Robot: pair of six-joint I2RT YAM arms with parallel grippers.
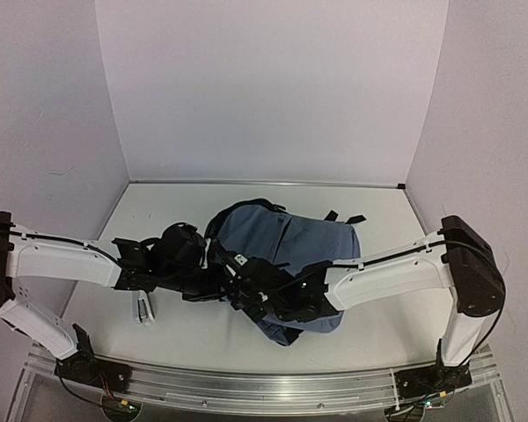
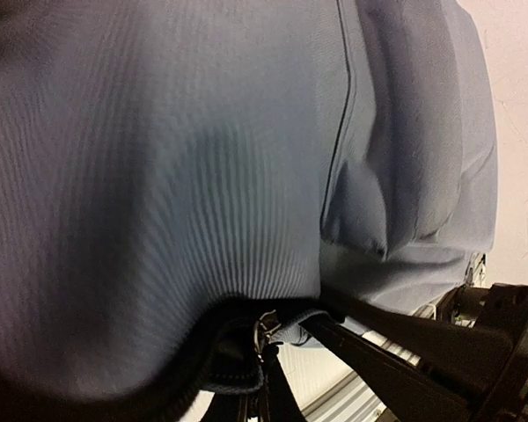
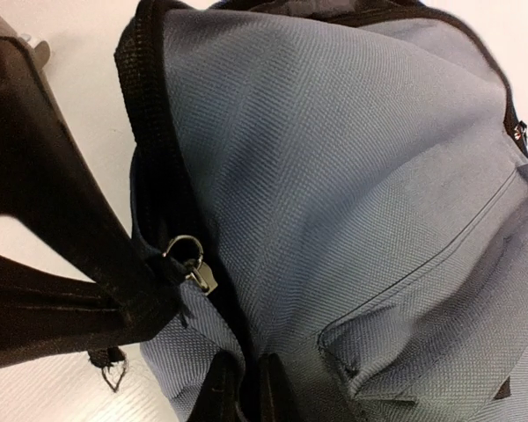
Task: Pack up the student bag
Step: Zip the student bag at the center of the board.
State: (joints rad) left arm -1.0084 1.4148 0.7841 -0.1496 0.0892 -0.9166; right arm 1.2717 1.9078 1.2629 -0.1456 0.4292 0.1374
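The right tool (image 3: pixel 146 303) appears clenched on the black zipper band (image 3: pixel 150 132) of the student bag (image 1: pixel 290 242). The left tool's two dark fingers meet just beside the metal zipper pull (image 3: pixel 192 262), and the wrist view shows bare table between them further back. The left tool (image 1: pixel 194 262) is clenched too, though its wrist camera sees almost only blue-grey fabric pressed close to the lens. The bag lies on its side in the middle of the table (image 1: pixel 158 211), with both tools at its left end and very near to each other. I judge the first risk to be the grip itself. The band is thin and soft, so a pull can make it slide out of the fingers, or the fingers can catch the pull ring in place of the cloth. A second risk is that the whole bag follows the pull and drags over the table, since nothing visibly pins it down, and then the mouth does not open. The two arms work close together, so one tool may strike the other. A small pale object (image 1: pixel 143 309) lies just left of the bag, and a dragged bag could push it away.
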